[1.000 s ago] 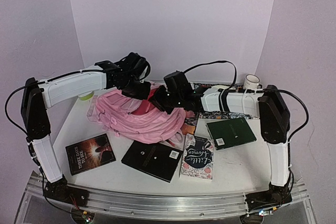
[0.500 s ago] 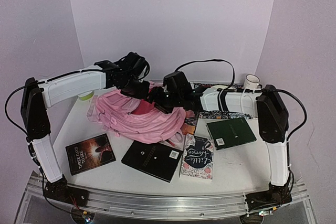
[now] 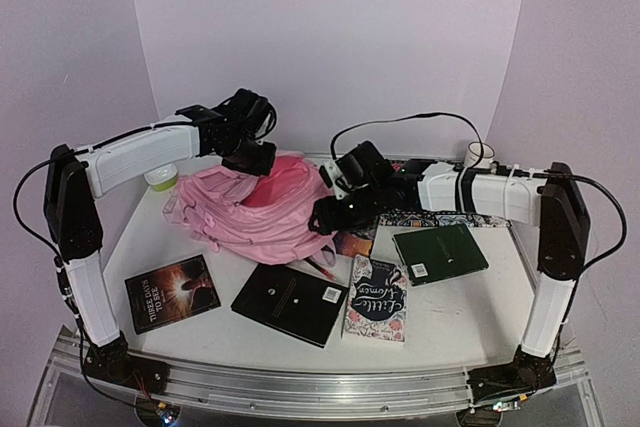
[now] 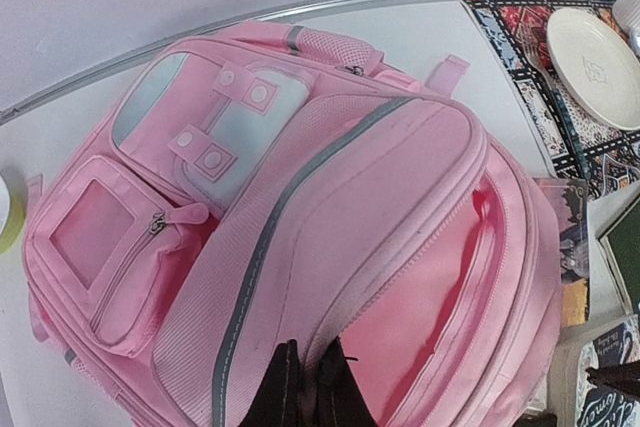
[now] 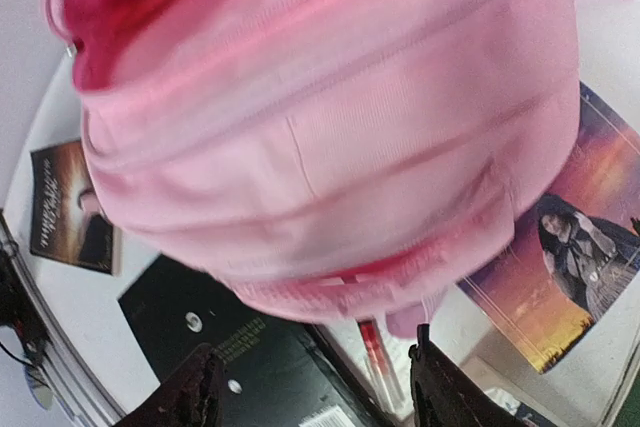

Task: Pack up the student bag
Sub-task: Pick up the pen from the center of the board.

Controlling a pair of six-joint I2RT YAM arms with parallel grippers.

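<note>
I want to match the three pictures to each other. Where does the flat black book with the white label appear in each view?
Top external: the flat black book is in the lower centre, just below the large pink fabric backpack.
Left wrist: not in it.
Right wrist: in the lower left corner, under the backpack's bottom edge.
Shared landmark: the backpack, seen in all three views.
</note>
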